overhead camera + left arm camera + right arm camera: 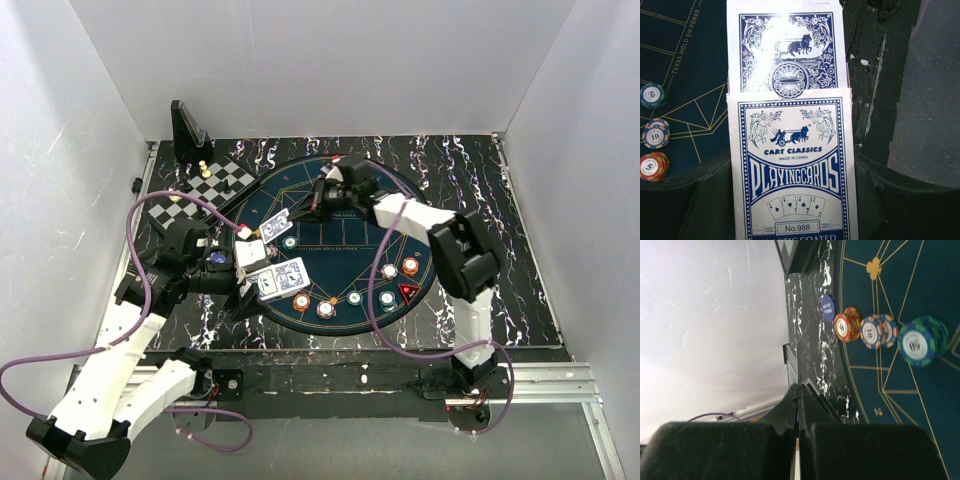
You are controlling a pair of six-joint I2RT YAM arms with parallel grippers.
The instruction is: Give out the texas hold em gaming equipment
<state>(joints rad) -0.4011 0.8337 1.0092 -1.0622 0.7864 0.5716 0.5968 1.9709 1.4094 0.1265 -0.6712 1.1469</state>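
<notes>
Both arms are reaching over the dark blue mat [350, 262]: near left, the left gripper [258, 281] is pinching a card box [795, 165]; farther, the right gripper [798, 401] is pressing its fingers [784, 412] together.

The card box [795, 170] is white with blue print and ornate borders, and the card [785, 50] poking out has a blue scrollwork back. The mat [685, 65] is dark blue with thin gold lines. There's a red-and-yellow chip [844, 326], an orange-and-blue striped chip [874, 331], a green-and-blue chip [916, 342] and a blue round marker [827, 307]. The table [470, 170] is black marble with white veins, and the chessboard [205, 195] has black-and-white checks.
</notes>
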